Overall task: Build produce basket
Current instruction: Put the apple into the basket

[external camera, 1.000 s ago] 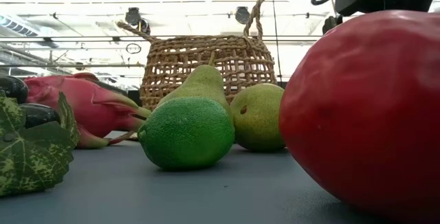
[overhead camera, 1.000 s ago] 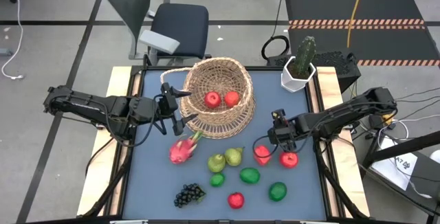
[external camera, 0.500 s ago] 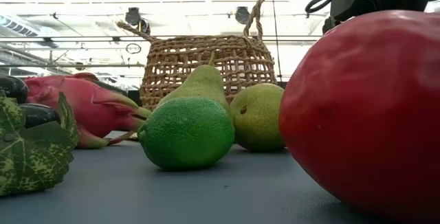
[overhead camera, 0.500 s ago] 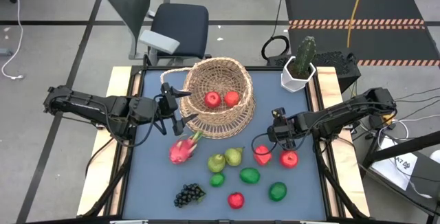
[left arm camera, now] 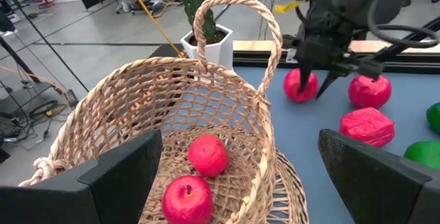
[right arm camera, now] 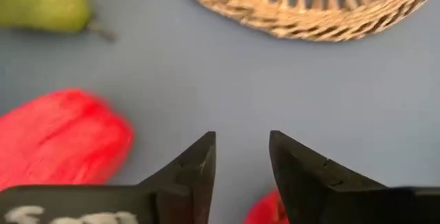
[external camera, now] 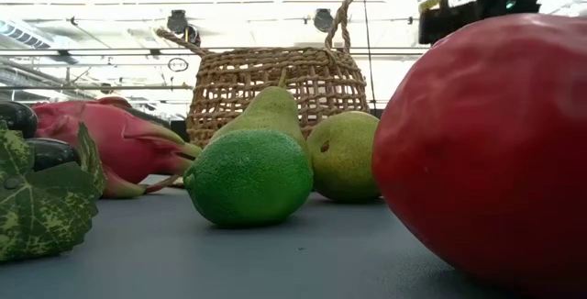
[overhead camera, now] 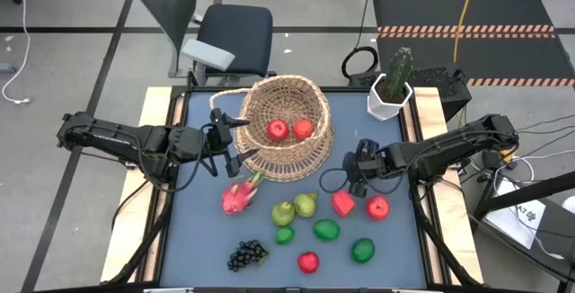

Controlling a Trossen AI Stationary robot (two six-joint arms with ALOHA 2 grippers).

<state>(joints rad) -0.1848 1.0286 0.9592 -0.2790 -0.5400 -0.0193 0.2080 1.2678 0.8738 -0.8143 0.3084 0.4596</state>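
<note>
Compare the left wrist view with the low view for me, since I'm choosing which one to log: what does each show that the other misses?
Only the left wrist view shows the two red apples lying in the basket, the white cactus pot, and the right gripper, empty, above the red fruits. Only the low view shows the lime, two pears, the dragon fruit and a grape leaf. Both show the basket and its looped handle.

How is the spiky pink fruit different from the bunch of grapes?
The dragon fruit is bright pink, one large piece with green-tipped ends, lying beside the basket. The grapes are dark, many small balls clustered together, lying near the table's front edge. Both lie on the table, outside the basket.
</note>
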